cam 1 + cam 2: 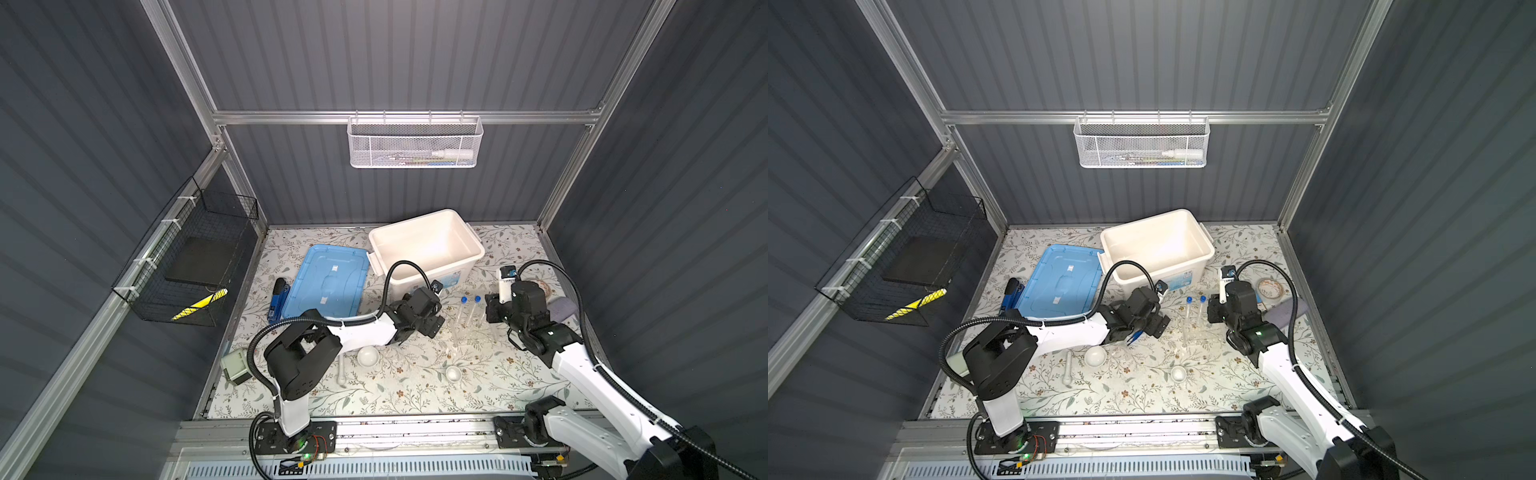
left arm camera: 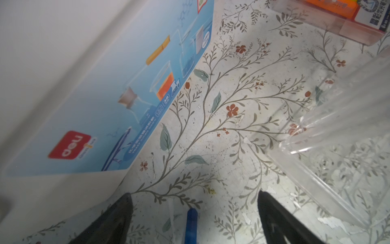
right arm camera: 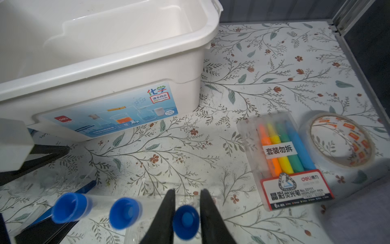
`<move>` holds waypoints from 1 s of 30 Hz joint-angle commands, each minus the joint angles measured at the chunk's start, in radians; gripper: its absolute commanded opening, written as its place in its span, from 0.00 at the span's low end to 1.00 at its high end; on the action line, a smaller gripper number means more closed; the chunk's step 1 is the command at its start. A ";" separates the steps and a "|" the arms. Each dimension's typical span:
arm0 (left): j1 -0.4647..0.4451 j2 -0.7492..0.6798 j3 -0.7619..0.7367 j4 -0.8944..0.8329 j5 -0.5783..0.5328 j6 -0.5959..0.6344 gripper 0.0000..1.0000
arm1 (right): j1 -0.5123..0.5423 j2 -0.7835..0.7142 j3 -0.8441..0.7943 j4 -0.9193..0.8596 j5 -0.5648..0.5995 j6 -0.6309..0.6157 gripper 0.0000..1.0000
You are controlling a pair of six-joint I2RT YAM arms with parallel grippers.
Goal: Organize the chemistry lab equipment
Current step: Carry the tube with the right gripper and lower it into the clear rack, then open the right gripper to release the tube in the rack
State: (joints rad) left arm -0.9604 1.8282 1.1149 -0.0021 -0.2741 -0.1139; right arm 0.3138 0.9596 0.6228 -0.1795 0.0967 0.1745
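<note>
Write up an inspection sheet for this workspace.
Surface: floral mat, no spill seen.
Job's things: two capped test tubes upright in the clear rack; third tube at the right gripper; white bowl, smaller white bowl and pestle loose on the mat; tweezers under the left gripper; white bin open, blue lid beside it.
Clutter: stapler, highlighter pack, tape roll.
Grippers: left gripper open above the tweezers; right gripper's fingers flank the third tube's cap, grip unclear.
Cables: black conduits loop above both arms, no snag seen.
Surroundings: white mesh basket on the back rail, black wire basket on the left wall.
</note>
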 commanded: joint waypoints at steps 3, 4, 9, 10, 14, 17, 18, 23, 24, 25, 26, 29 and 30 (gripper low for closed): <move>-0.001 -0.031 -0.011 0.004 -0.017 -0.013 0.94 | 0.007 0.002 0.009 0.014 -0.007 -0.003 0.24; -0.001 -0.029 -0.011 0.004 -0.015 -0.014 0.94 | 0.007 0.003 0.008 0.014 -0.005 0.000 0.25; -0.002 -0.031 -0.013 0.002 -0.016 -0.010 0.94 | 0.007 0.001 0.008 0.017 -0.015 0.003 0.25; -0.002 -0.029 -0.013 0.002 -0.017 -0.011 0.94 | 0.008 -0.001 0.011 0.018 -0.015 0.003 0.25; -0.003 -0.024 -0.011 0.002 -0.019 -0.010 0.95 | 0.008 0.004 0.016 0.018 -0.022 0.003 0.25; -0.006 -0.023 -0.012 0.003 -0.018 -0.010 0.94 | 0.008 0.013 0.015 0.019 -0.022 0.006 0.25; -0.006 -0.023 -0.011 0.002 -0.018 -0.010 0.94 | 0.008 0.016 0.015 0.020 -0.021 0.007 0.25; -0.006 -0.023 -0.015 0.001 -0.021 -0.007 0.94 | 0.008 0.019 0.016 0.026 -0.021 0.008 0.25; -0.006 -0.021 -0.014 0.001 -0.021 -0.008 0.95 | 0.008 0.020 0.018 0.028 -0.020 0.008 0.25; -0.006 -0.021 -0.015 0.001 -0.021 -0.008 0.94 | 0.008 0.021 0.018 0.028 -0.022 0.008 0.25; -0.007 -0.021 -0.015 0.001 -0.021 -0.007 0.95 | 0.008 0.022 0.019 0.028 -0.022 0.009 0.25; -0.008 -0.021 -0.015 0.001 -0.022 -0.007 0.94 | 0.008 0.021 0.020 0.030 -0.023 0.011 0.26; -0.008 -0.021 -0.014 0.001 -0.022 -0.008 0.94 | 0.008 0.019 0.019 0.029 -0.022 0.012 0.26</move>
State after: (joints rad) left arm -0.9615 1.8282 1.1095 -0.0025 -0.2813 -0.1139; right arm 0.3172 0.9794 0.6228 -0.1646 0.0776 0.1787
